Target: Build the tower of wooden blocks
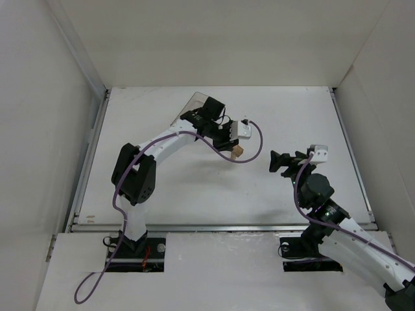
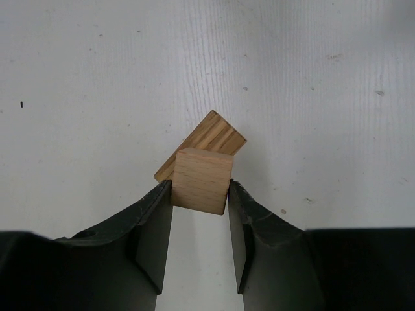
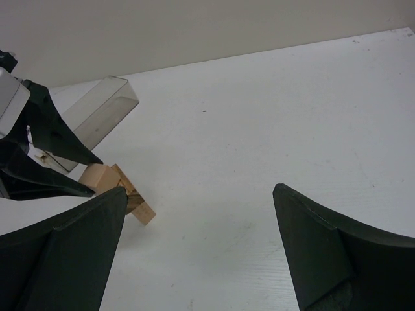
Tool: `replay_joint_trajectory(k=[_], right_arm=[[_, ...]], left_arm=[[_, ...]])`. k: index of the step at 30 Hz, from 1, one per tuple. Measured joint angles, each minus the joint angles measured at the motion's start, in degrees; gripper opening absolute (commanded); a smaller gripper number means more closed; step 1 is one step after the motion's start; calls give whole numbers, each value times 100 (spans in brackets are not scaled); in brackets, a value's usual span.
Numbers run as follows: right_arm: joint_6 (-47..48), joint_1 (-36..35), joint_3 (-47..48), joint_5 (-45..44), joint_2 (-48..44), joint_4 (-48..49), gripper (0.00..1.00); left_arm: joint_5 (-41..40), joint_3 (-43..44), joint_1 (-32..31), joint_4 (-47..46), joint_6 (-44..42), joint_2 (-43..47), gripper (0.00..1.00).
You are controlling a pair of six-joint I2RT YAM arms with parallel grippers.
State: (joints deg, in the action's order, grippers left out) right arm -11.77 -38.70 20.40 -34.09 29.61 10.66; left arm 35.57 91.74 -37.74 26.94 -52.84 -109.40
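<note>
My left gripper (image 2: 200,189) is shut on a light-tan wood block (image 2: 202,180), pinched at the fingertips. The block sits crosswise over a second, striped wood block (image 2: 217,133) that runs diagonally; I cannot tell whether the two touch. In the top view this pair (image 1: 238,151) is mid-table under the left gripper (image 1: 233,144). My right gripper (image 1: 275,162) stands open and empty a short way to the right of them, pointing at them. The right wrist view shows the held block (image 3: 96,177) and the lower block (image 3: 144,212) left of its wide-open gripper (image 3: 200,190).
A clear plastic box (image 1: 191,107) stands behind the left gripper, at the back left; the right wrist view shows the box (image 3: 97,116) too. White walls enclose the table (image 1: 311,116) on three sides.
</note>
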Motion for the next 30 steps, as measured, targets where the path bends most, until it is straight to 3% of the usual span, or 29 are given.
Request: replay_joint_trajectory(k=[12,17,23,30], right_arm=[[20,0,0,26,2,-2,99],[153,2,9,426,175,-24,99],[208,-94,372,667,1038,-479,99],[599,-535,844,269,1543,-623,99]], left_arm=[[22,31,26,-9,52,0,8],[22,264,48,4,321,0,8],[-83,597,181,-315,1255,48,8],[-1027,354,549,-702,2430,632,8]])
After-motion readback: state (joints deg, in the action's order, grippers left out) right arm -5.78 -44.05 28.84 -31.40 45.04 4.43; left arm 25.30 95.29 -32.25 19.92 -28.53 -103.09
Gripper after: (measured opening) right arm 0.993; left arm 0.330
